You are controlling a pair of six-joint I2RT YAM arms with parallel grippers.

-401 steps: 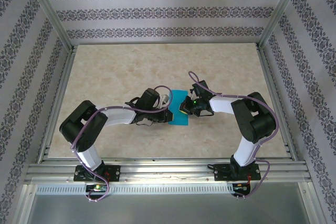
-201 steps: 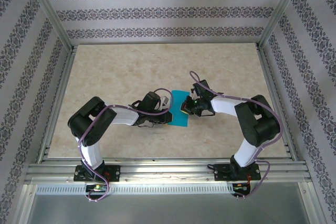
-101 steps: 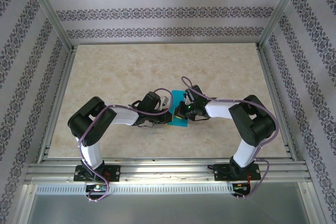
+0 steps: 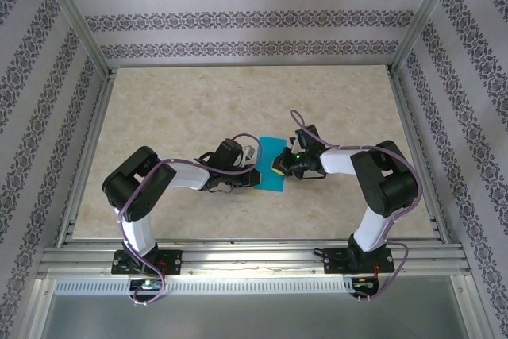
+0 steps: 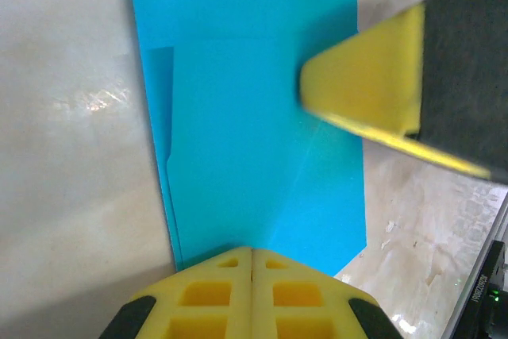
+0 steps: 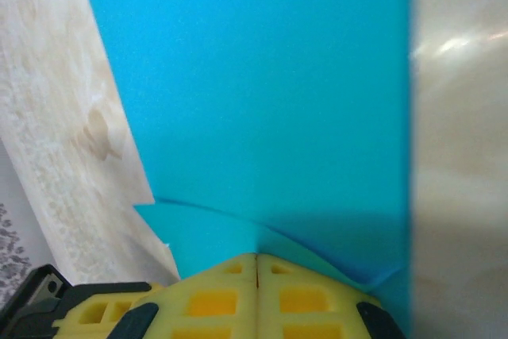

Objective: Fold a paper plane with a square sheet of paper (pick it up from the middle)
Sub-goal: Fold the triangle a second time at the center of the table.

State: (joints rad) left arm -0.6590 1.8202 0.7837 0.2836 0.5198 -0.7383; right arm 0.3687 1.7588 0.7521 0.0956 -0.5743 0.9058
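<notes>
The teal-blue sheet of paper (image 4: 271, 163) lies flat mid-table, folded into a narrow layered oblong; a pointed paper plane is out of view. My left gripper (image 4: 255, 172) is shut, its tips set down on the sheet's left edge. In the left wrist view its joined yellow tips (image 5: 252, 253) rest on the paper (image 5: 254, 132). My right gripper (image 4: 279, 169) is shut too and meets the sheet from the right. Its closed tips (image 6: 256, 258) sit at the paper (image 6: 262, 101), where one flap edge curls up slightly. Nothing is clamped between either pair of jaws.
A beige marbled tabletop (image 4: 175, 109) surrounds the sheet, ringed by an aluminium frame (image 4: 238, 253) and patterned walls. The two grippers face each other a finger-width apart; the right one's yellow finger (image 5: 369, 89) shows in the left wrist view.
The right gripper slid left over the paper half a second ago and has drawn back right. The left arm has held still for the last second.
</notes>
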